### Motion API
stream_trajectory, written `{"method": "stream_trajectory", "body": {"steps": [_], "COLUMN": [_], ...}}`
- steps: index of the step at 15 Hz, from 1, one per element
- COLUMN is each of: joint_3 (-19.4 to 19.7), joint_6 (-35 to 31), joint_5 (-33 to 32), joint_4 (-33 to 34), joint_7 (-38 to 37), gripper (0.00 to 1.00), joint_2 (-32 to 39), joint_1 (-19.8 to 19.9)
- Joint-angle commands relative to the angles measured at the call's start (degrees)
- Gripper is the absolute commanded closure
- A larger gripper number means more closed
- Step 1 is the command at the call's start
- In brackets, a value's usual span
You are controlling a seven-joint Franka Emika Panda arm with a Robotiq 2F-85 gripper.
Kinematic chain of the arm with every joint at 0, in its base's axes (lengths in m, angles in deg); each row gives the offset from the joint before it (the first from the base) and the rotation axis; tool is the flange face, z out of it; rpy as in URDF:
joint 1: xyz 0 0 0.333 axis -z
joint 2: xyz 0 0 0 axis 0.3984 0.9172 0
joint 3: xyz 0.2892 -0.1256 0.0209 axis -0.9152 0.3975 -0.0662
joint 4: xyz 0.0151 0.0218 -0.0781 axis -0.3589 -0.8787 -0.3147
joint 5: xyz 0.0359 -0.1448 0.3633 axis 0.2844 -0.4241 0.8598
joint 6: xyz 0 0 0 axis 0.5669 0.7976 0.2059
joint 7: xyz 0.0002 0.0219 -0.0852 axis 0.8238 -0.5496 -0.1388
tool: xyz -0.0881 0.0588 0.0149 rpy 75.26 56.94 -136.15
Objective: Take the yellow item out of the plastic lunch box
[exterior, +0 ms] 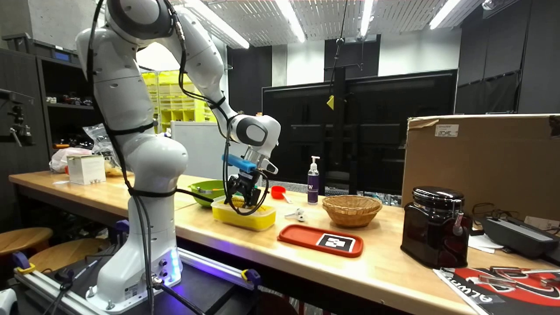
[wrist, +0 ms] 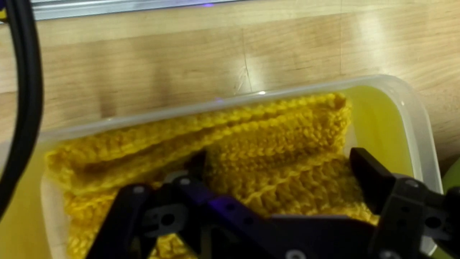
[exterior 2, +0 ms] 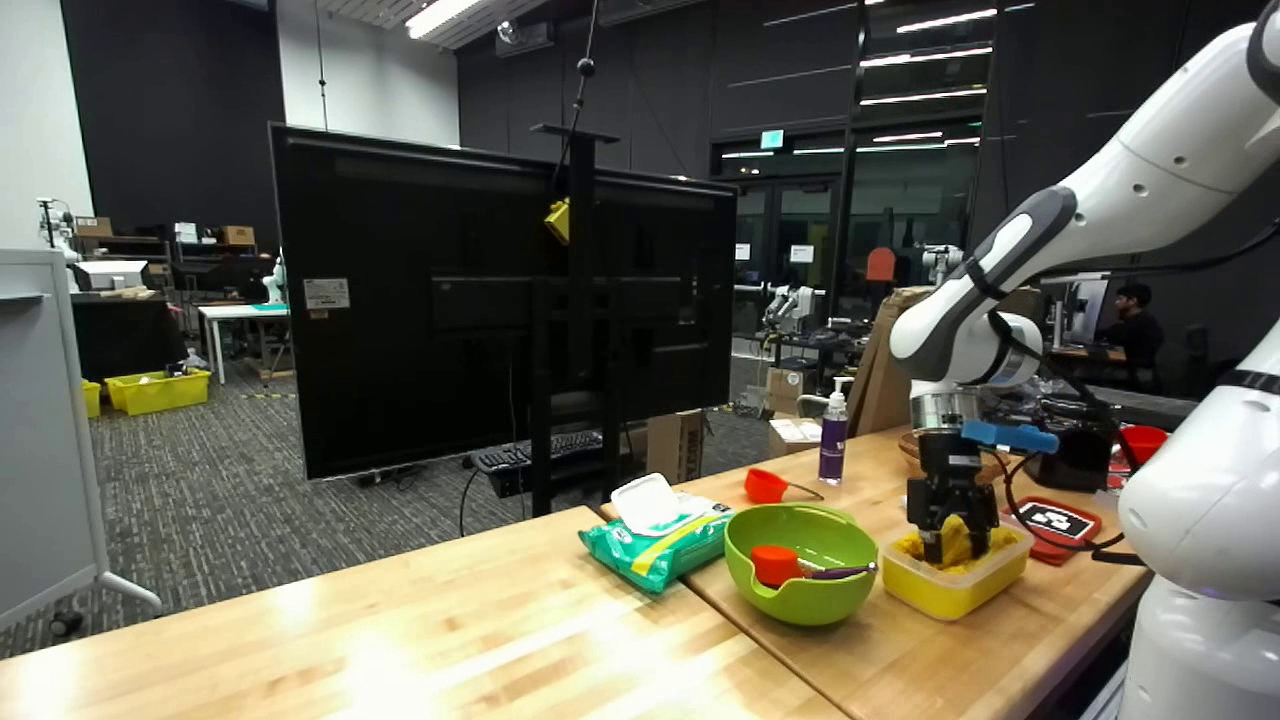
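Yellow knitted cloth [wrist: 251, 158]: we saw it folded inside the plastic lunch box [exterior: 245, 222], covering most of its floor.
Robotiq gripper [exterior 2: 956, 554]: its fingers [wrist: 370, 180] stood wide apart, down in the lunch box; whether the tips pressed on the knit, we could not tell.
Raised fold [exterior 2: 956, 533]: it stood between the fingers; we judged the step in hand to be lining up the grasp, nothing pinched yet.
Box rim [wrist: 415, 108]: the next move, by our reading, called for closing on that fold and lifting straight up, clear of this rim.
Workbench [exterior: 385, 267]: it carried the lunch box near the edge closest to the Panda arm's base [exterior: 122, 280].
Pump bottle [exterior: 313, 186]: by the far edge, its purple label showed us a white "W".
Wipes pack [exterior 2: 640, 560]: past the green bowl [exterior 2: 800, 605], its print was too small for us.
Printed sheet [exterior: 512, 299]: by the arm-side edge, we read "ALW"; the rest was unclear.
Cardboard box [exterior: 490, 157]: its white label [exterior: 447, 130] was illegible.
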Motion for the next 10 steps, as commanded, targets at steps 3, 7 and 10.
{"method": "stream_trajectory", "body": {"steps": [3, 7, 10], "joint_3": [-0.23, -0.71, -1.44], "joint_6": [-1.86, -1.76, -1.24], "joint_5": [1.75, 1.11, 0.05], "joint_4": [0.19, -0.29, -0.33], "joint_7": [2.39, 1.60, 0.44], "gripper": [0.47, 0.76, 0.96], "joint_2": [3.54, 2.63, 1.22], "joint_1": [0.80, 0.93, 1.05]}}
